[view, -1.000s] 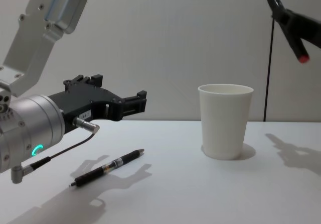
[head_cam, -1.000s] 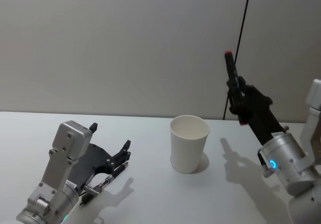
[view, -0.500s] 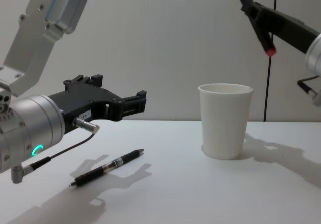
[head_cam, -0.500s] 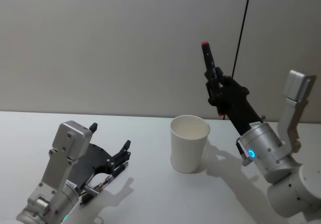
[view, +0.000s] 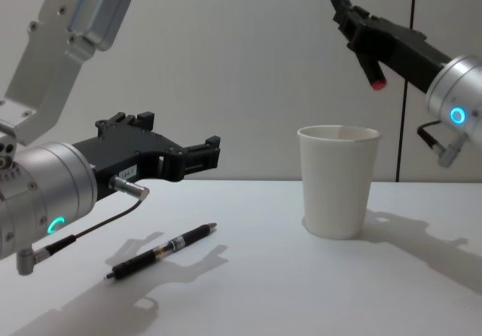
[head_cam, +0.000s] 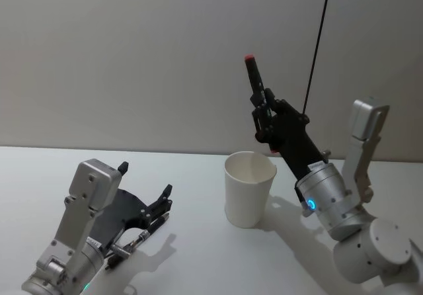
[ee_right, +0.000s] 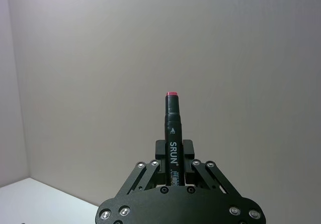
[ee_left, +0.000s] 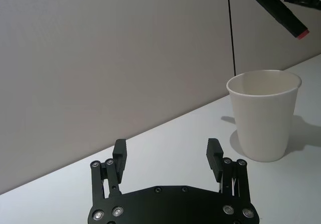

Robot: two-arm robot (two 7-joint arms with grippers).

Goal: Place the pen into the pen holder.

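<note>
Closed on the pen [view: 371,65], the right gripper [view: 360,36] holds it tilted at the upper right of the chest view, lower end just above the right rim of the pen holder [view: 337,189]; the left gripper [ee_left: 167,149] idles open, lower left.

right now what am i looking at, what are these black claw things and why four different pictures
This is a two-armed robot; the black claws are its grippers. One picture comes from a camera on its head, one from its chest, and one from each wrist. On the white table are a plain white paper cup, upright, and a slim black pen, lying flat. The right gripper is shut on a black marker pen with red ends, held tilted in the air just above the cup. The left gripper is open and holds nothing, near the slim pen.
</note>
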